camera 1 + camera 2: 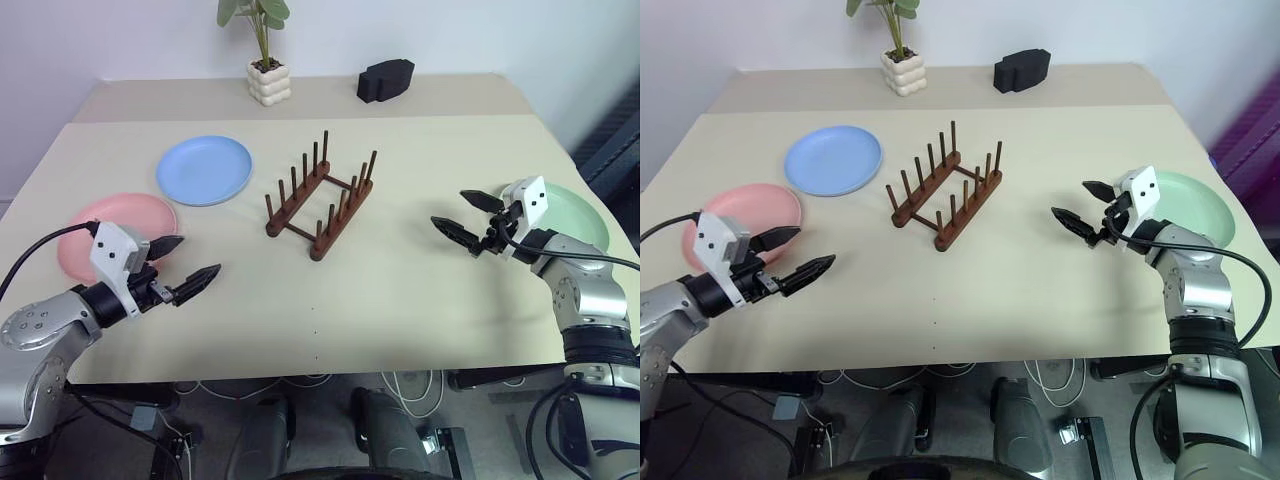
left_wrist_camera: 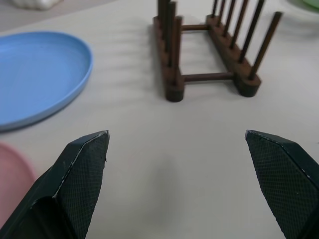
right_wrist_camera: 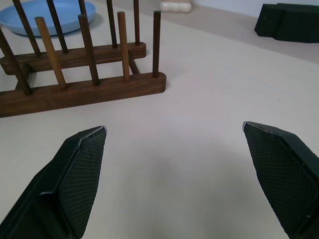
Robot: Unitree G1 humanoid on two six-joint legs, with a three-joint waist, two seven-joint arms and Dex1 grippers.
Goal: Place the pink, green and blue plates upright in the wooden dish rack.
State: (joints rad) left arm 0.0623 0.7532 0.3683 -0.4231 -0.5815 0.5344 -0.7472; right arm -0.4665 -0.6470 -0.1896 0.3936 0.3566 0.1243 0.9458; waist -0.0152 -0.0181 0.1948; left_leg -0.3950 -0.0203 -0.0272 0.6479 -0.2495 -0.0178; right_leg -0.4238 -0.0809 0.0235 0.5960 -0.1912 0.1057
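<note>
End effectors [image 1: 192, 262] apart; wooden dish rack [image 1: 320, 198] bare.

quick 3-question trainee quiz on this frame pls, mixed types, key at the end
1. True or false: the wooden dish rack already holds a plate.
2. Which plate lies closest to the right gripper? A) pink plate B) green plate C) blue plate
3. Fill in: the left gripper is open and holds ___.

Key: 1 false; 2 B; 3 nothing
</note>
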